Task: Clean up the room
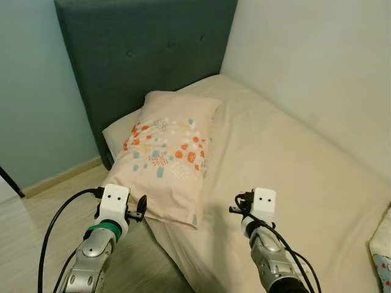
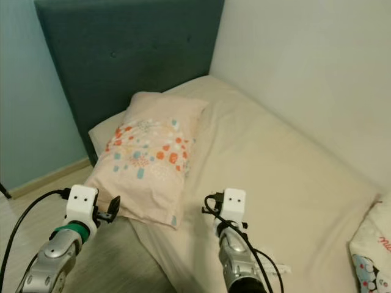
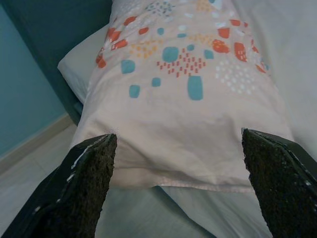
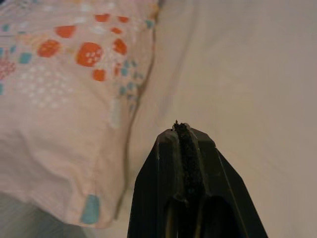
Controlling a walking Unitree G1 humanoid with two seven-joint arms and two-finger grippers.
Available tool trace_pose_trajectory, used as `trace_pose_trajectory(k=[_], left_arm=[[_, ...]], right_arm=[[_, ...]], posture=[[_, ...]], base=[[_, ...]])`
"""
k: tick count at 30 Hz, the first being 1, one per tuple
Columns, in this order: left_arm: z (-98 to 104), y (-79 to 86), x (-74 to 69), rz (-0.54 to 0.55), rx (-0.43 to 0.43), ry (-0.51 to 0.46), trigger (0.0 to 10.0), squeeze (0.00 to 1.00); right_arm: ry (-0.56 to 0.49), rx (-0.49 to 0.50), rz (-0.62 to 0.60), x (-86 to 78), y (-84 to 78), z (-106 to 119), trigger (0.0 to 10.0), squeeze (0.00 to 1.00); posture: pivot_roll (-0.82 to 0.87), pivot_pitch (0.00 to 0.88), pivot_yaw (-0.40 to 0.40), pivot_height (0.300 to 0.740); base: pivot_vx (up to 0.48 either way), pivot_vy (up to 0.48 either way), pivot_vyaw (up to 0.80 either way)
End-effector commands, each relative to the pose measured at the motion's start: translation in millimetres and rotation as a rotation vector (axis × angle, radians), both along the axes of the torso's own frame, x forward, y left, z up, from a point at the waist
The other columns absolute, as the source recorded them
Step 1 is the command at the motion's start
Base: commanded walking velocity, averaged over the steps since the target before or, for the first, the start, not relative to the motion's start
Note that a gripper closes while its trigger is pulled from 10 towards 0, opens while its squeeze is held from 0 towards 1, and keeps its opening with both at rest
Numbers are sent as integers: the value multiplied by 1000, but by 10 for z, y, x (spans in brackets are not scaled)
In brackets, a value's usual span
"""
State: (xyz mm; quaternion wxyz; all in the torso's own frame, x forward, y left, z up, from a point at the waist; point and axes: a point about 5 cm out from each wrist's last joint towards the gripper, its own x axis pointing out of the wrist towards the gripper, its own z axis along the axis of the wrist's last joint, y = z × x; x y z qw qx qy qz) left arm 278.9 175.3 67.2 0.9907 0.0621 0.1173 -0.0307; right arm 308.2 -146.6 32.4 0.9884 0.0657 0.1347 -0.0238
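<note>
Both silver arms reach forward at the lower edge of the head views: the left gripper point(image 1: 142, 207) hangs over the strip of floor point(image 1: 36, 213) beside the bed point(image 1: 293, 183), just short of the pillow's near corner, and the right gripper point(image 1: 239, 204) hovers over bare cream sheet, near the pillow's right side. Black cables loop from each wrist. Pillow point(image 1: 168, 152), pink with orange and teal spots, lies lengthwise at the head of the bed, its far end near the dark teal headboard point(image 1: 146, 49) and its near end overhanging the mattress edge. The sheet-covered corner of the mattress shows beneath it on the left. White wall bounds the bed on the right; pale blue wall stands to the left of the headboard. A patterned cloth point(image 1: 382, 250) lies at the lower right margin. Open sheet extends right of the pillow. Left wrist view: two black fingers point(image 3: 84, 183) stand wide apart, empty, framing the pillow's seamed near edge, with floor and skirting alongside. Right wrist view: fingers point(image 4: 185, 163) pressed together, gripping nothing, pointing at sheet just beside the pillow's corner.
</note>
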Motion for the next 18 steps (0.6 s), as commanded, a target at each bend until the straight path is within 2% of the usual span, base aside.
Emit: trace_pose_trajectory(k=[1, 10, 18], left_arm=[[-48, -18, -36, 2, -11, 23, 10000, 0], [-66, 6, -52, 11, -11, 28, 10000, 0], [-68, 11, -56, 13, -8, 27, 10000, 0]], right_arm=[[15, -11, -17, -19, -68, -33, 10000, 0], [7, -2, -71, 26, -188, 8, 10000, 0], [4, 1, -76, 36, -204, 17, 10000, 0]], posture=[[149, 0, -63, 740], [151, 0, -66, 725], [151, 0, -66, 700]], base=[[0, 0, 0], [0, 0, 0], [0, 0, 0]])
